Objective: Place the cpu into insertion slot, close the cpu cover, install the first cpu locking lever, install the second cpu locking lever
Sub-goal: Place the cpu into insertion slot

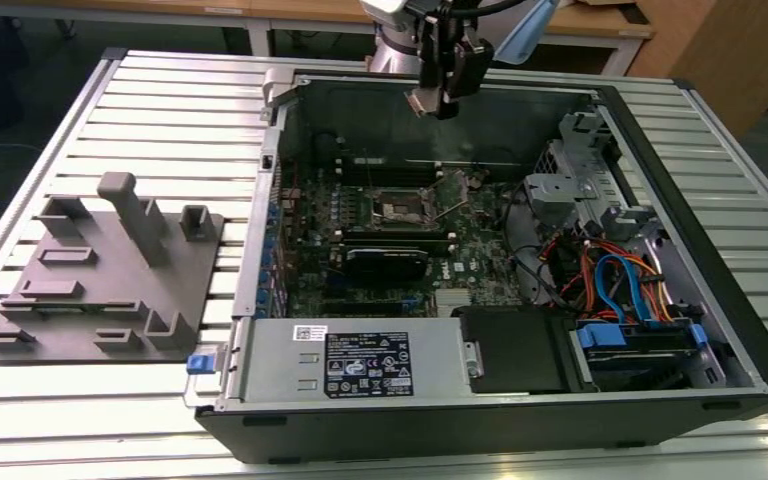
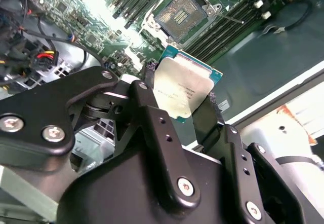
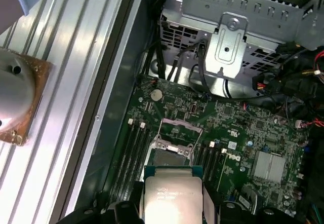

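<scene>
While the cpu (image 2: 185,84) hangs clamped in the gripper (image 2: 178,100) above the far wall of the open computer case (image 1: 744,330), the insertion slot (image 1: 404,207) sits bare mid-board. Judged: placement not yet done. The cpu cover (image 3: 173,144) looks raised; closing and both latching steps remain. The case lies on a slatted metal table (image 1: 157,90), with a grey fixture plate (image 1: 104,280) at the exterior view's left and wooden desks (image 1: 304,12) beyond.

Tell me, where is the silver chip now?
In the exterior view the cpu is held in the gripper above the open computer case, apart from the insertion slot below.
</scene>
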Controlling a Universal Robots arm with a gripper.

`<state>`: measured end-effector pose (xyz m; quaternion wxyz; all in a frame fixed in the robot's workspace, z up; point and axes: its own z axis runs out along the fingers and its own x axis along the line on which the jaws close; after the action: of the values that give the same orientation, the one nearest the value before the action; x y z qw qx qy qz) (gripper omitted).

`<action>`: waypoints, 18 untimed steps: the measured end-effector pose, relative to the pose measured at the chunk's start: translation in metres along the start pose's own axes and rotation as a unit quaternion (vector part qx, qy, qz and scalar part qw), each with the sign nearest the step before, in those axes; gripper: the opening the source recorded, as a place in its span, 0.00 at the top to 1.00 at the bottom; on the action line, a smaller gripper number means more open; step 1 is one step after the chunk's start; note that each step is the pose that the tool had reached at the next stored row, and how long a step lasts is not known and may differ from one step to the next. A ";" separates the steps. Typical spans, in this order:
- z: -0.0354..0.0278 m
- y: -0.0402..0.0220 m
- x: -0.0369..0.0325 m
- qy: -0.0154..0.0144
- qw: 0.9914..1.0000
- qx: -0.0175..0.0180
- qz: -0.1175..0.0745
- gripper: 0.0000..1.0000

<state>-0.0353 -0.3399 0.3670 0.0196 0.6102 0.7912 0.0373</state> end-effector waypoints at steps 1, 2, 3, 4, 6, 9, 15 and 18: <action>0.0000 0.0000 0.0000 0.000 1.000 0.000 0.005 0.46; 0.0002 0.0000 0.0000 -0.001 1.000 0.000 0.010 0.46; 0.0003 0.0000 0.0000 -0.001 1.000 0.000 0.015 0.46; 0.0005 0.0000 0.0000 -0.002 1.000 0.000 0.020 0.46; 0.0008 -0.0001 0.0000 -0.003 0.999 -0.001 0.033 0.46; 0.0015 -0.0001 0.0000 -0.005 0.998 -0.001 0.059 0.46; 0.0026 -0.0002 0.0000 -0.008 0.995 -0.001 0.098 0.46; 0.0035 -0.0001 0.0001 -0.008 0.995 -0.001 0.099 0.46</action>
<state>-0.0351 -0.3398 0.3636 0.0230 0.6856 0.7268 0.0350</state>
